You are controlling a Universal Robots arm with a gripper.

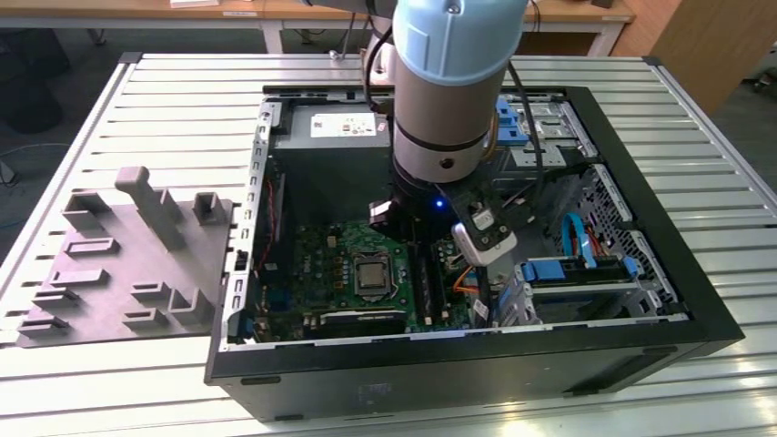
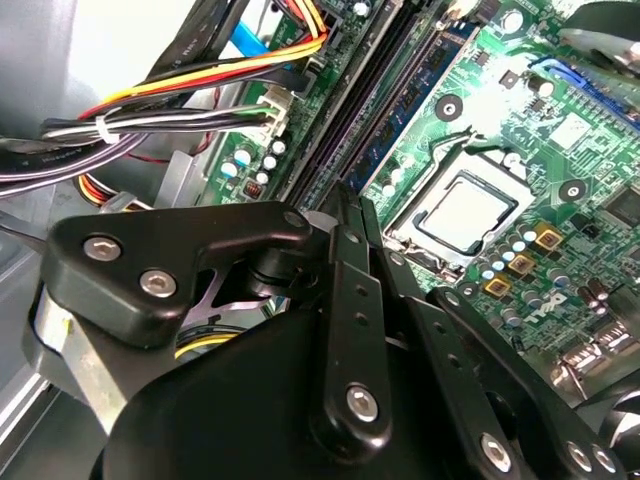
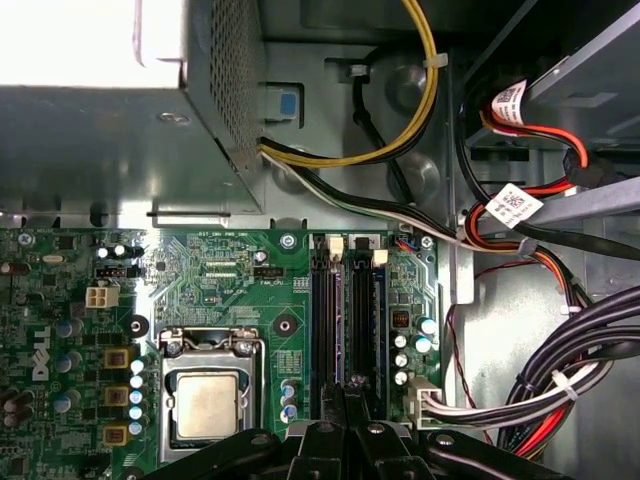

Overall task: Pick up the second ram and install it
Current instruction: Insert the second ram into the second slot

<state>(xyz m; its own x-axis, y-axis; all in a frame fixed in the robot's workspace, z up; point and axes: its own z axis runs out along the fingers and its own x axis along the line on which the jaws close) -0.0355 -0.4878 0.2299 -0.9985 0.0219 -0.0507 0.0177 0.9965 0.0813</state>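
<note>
The second ram (image 2: 420,90) is a thin blue stick with dark chips, standing on edge in a black slot rail on the green motherboard (image 3: 230,270). In the first wrist view the ram (image 3: 380,320) shows as a blue strip beside the dark rails. My gripper (image 2: 350,205) hangs low inside the open computer case, its two black fingers pressed close together just above the slot rails (image 3: 325,320). Whether the gripper (image 3: 355,392) touches the stick is hidden by the fingers themselves. The arm (image 1: 443,109) reaches down into the case from above.
The processor socket (image 3: 205,405) lies beside the slots. Bundled cables (image 3: 560,380) and a white connector crowd the other side. A metal power supply box (image 3: 120,130) and drive cages (image 1: 583,273) close in the bay. A grey fixture (image 1: 122,264) sits at the exterior view's left.
</note>
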